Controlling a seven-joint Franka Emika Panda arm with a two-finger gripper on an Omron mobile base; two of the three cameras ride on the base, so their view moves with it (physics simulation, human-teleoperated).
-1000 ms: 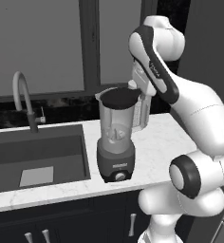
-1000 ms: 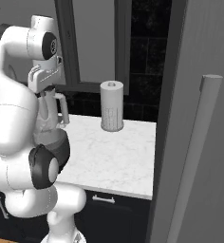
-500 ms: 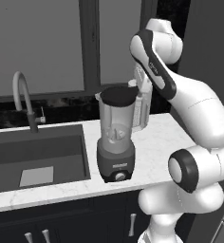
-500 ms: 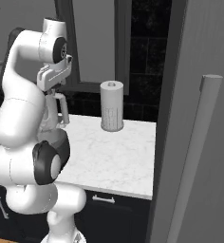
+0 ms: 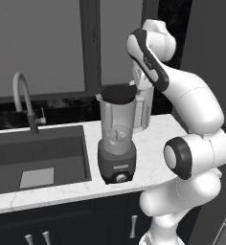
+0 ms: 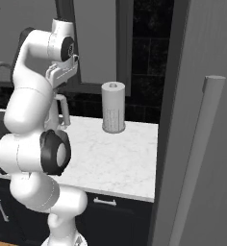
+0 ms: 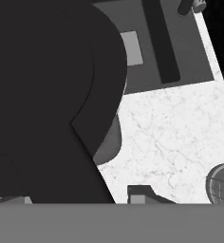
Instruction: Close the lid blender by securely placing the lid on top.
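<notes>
Three views split the scene for me: from my left base camera the lid [image 5: 117, 93] lies flat across the mouth of the blender [image 5: 117, 139], which stands on the counter [image 5: 153, 143] beside the sink [image 5: 38, 158], with my tool [image 5: 135, 84] at the lid's right edge. My right base camera adds the paper towel roll [image 6: 113, 107], upright farther along the counter. My hand camera sees the lid from close above, and I cannot tell whether my tool is released or clenched.
</notes>
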